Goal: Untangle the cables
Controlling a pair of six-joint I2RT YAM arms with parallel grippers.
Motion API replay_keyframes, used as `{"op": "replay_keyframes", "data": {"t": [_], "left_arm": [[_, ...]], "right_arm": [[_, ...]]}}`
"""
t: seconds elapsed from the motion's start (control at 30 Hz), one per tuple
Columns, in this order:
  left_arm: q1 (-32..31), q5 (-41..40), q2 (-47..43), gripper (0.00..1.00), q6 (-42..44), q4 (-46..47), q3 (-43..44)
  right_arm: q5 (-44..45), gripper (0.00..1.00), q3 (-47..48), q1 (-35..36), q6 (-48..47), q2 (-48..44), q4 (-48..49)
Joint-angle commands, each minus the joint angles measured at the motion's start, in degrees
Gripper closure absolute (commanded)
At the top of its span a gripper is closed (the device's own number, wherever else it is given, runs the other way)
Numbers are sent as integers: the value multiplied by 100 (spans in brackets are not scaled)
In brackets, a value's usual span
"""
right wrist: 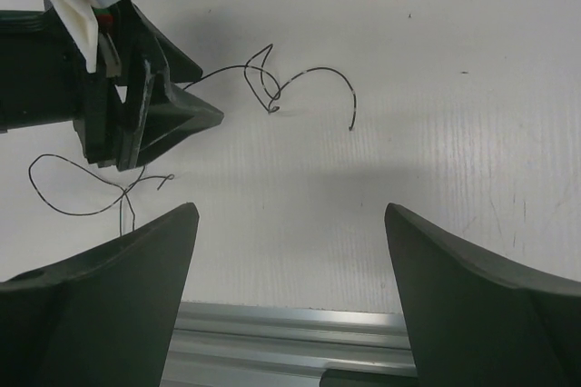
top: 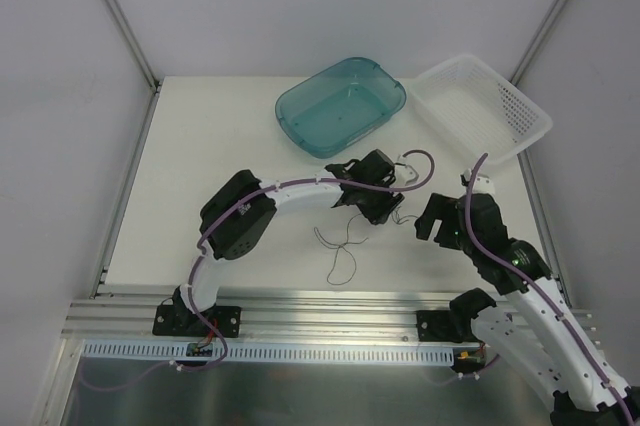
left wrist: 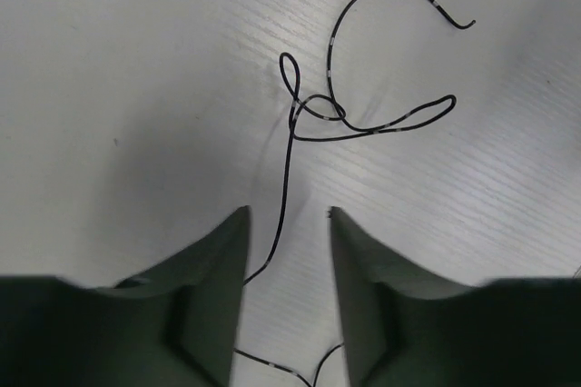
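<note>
Cables [left wrist: 289, 160], strewn in thin loops on table [top: 220, 146]; lay at 6 o'clock of teal tub [top: 290, 121]. One strand threaded between left gripper [left wrist: 287, 214] fingers, parted, clamped on nothing. Right gripper [right wrist: 292, 213] at 3 o'clock of strands, splayed wide, empty. Beyond, at 1 o'clock, white basket [top: 520, 111].

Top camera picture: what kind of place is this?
Probably a robot lab bench: a left arm and right arm bolted to a metal rail, a white table with blank walls, thin cables laid out.

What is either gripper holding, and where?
Nothing yet. The left gripper straddles a cable strand, jaws apart; the right gripper is open and empty.
</note>
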Motion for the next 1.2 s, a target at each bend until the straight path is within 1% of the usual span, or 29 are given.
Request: {"op": "replay_keyframes", "data": {"t": [0.0, 0.07, 0.1, 0.13, 0.23, 0.27, 0.3, 0.37, 0.43, 0.47, 0.57, 0.6, 0.67, 0.8, 1.0, 1.17], "left_arm": [[-19, 163, 113, 67, 149, 328, 261], [-19, 155, 131, 81, 132, 390, 217], [-19, 120, 105, 96, 97, 442, 173], [-19, 76, 0, 100, 70, 486, 103], [-19, -91, -404, 100, -123, 636, -388], [-19, -144, -536, 100, -132, 688, -503], [-19, -188, -650, 100, -402, 706, -608], [-19, -285, -984, 100, -623, 750, -863], [-19, -346, -1292, 100, -1027, 785, -1126], [-19, -364, -1380, 100, -1316, 812, -1206], [-19, -469, -1688, 100, -1827, 812, -1513], [-28, -539, -1767, 100, -2176, 803, -1584], [-28, -627, -1996, 100, -2617, 821, -1769], [-54, -742, -2382, 100, -3084, 829, -1962], [-72, -777, -2655, 100, -3401, 865, -2121], [-72, -646, -2743, 100, -3726, 926, -2147]], "right_arm": [[-152, 12, -129, -74, -6, 8, 379], [-196, 13, -191, -109, -15, 87, 501], [-292, 13, -235, -153, -24, 130, 537], [-345, 14, -261, -188, -6, 192, 572], [-512, 19, -419, -276, 90, 254, 801], [-574, 24, -481, -303, 117, 297, 958], [-748, 26, -525, -329, 152, 315, 1046], [-960, 32, -656, -356, 240, 394, 1354], [-1233, 35, -762, -364, 310, 456, 1547], [-1521, 39, -797, -356, 319, 500, 1766], [-1778, 44, -990, -364, 433, 483, 2205], [-1883, 45, -1034, -364, 486, 491, 2303], [-2032, 47, -1201, -373, 643, 491, 2619], [-2243, 51, -1508, -364, 924, 412, 3226], [-2384, 53, -1676, -364, 1040, 386, 3806], [-2596, 55, -1826, -364, 1154, 465, 4342]]}}
